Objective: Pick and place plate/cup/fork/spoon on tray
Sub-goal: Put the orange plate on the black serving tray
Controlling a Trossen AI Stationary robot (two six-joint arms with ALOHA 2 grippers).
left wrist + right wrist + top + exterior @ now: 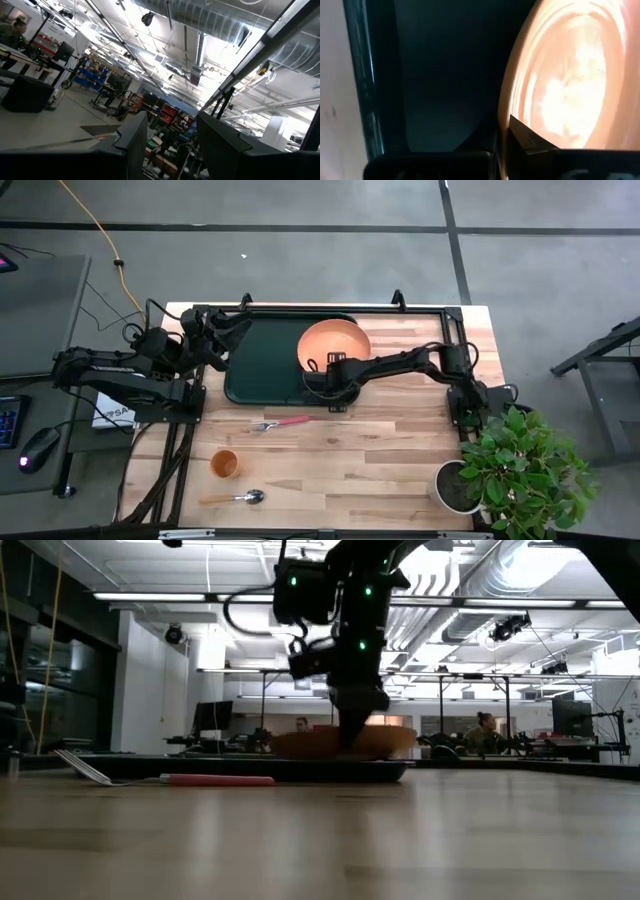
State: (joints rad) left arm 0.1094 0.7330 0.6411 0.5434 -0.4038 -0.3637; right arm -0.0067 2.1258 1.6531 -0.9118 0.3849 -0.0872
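The orange plate point(335, 342) is on the right half of the dark green tray point(260, 362), at the table's far middle. My right gripper point(314, 370) is shut on the plate's near-left rim, and it also shows in the low view point(355, 725). My left gripper point(222, 330) waits open and empty just off the tray's far left corner. The pink-handled fork point(283, 422) lies on the table just in front of the tray. The orange cup point(224, 464) stands at the near left. The spoon point(236, 498) lies near the front edge. My right gripper pinches the plate's rim point(503, 131) at its near-left side, one finger inside the plate and one outside point(485, 135). The fingers come from above, slanting down. In the low view the plate point(345, 743) sits low and about level over the tray; whether it rests there, I cannot tell.
A potted plant point(512, 465) stands at the table's near right corner. The tray's raised left rim point(367, 100) shows beside bare wood. The near middle of the table is mostly bare wood point(400, 450). People sit in the room behind point(485, 725).
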